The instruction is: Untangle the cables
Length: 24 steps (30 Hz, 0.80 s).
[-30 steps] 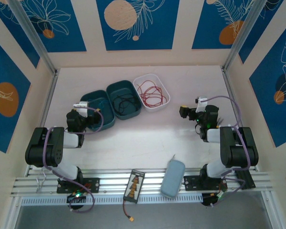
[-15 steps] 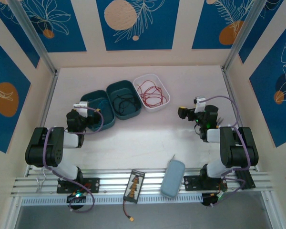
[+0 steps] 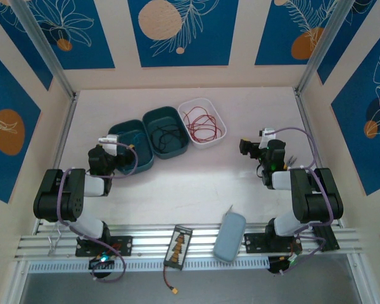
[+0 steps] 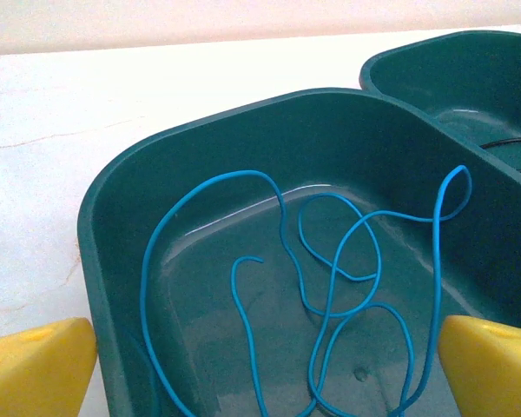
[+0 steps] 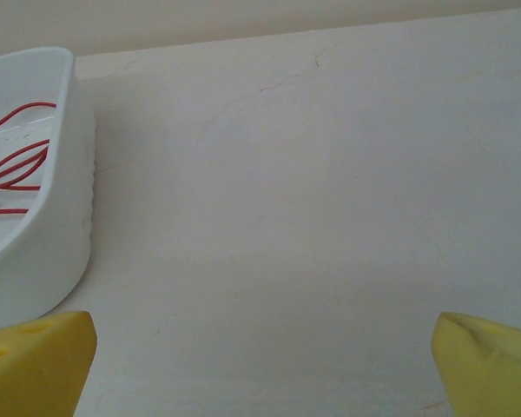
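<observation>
A thin blue cable (image 4: 330, 287) lies in loose loops inside the left teal tray (image 4: 243, 122). The black cable (image 3: 166, 135) rests in the middle teal tray (image 3: 153, 118), and the red cable (image 3: 201, 125) fills the white tray (image 3: 216, 111), whose red strands (image 5: 13, 165) also show at the left of the right wrist view. My left gripper (image 4: 265, 369) stands open over the near end of the blue cable's tray, yellow fingertips (image 4: 35, 365) wide apart and holding nothing. Over bare table, right of the white tray, my right gripper (image 5: 260, 365) is open and holds nothing.
At the near rail lie a grey-blue pouch (image 3: 229, 235), a small circuit board (image 3: 178, 246) and a short wire with a yellow plug (image 3: 173, 290). Bare table (image 3: 196, 177) stretches between the two arms. Walls close in the table on three sides.
The right gripper has turned slightly. The left arm and the cables have not moved.
</observation>
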Each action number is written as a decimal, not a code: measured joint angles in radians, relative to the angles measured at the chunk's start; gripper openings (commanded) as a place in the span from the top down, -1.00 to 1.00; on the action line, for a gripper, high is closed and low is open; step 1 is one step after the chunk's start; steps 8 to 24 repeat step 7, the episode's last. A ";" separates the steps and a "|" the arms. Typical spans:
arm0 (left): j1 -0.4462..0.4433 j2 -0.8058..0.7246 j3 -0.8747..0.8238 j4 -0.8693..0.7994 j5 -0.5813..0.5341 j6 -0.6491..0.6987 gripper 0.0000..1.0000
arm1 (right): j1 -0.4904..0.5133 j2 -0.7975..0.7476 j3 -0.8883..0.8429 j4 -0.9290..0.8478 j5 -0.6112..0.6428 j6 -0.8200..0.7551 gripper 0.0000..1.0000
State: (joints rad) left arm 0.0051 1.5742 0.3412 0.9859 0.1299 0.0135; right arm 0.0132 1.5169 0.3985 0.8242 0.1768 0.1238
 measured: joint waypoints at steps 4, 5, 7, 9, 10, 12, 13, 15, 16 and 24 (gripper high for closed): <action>0.000 0.000 0.000 0.000 -0.007 -0.002 -1.00 | 0.000 0.000 0.000 0.000 0.005 0.000 -0.98; 0.000 0.000 0.000 0.000 -0.011 -0.004 -1.00 | 0.000 0.000 0.000 0.000 0.005 0.000 -0.98; 0.000 0.000 0.000 0.000 -0.018 -0.005 -1.00 | 0.000 0.000 0.000 0.000 0.005 0.000 -0.98; 0.000 0.000 0.000 0.000 -0.018 -0.005 -1.00 | 0.000 0.000 0.000 0.000 0.005 0.000 -0.98; 0.000 0.000 0.000 0.000 -0.018 -0.005 -1.00 | 0.000 0.000 0.000 0.000 0.005 0.000 -0.98; 0.000 0.000 0.000 0.000 -0.018 -0.005 -1.00 | 0.000 0.000 0.000 0.000 0.005 0.000 -0.98; 0.000 0.000 0.000 0.000 -0.018 -0.005 -1.00 | 0.000 0.000 0.000 0.000 0.005 0.000 -0.98; 0.000 0.000 0.000 0.000 -0.018 -0.005 -1.00 | 0.000 0.000 0.000 0.000 0.005 0.000 -0.98; 0.000 0.000 0.000 0.000 -0.018 -0.005 -1.00 | 0.000 0.000 0.000 0.000 0.005 0.000 -0.98; 0.000 0.000 0.000 0.000 -0.018 -0.005 -1.00 | 0.000 0.000 0.000 0.000 0.005 0.000 -0.98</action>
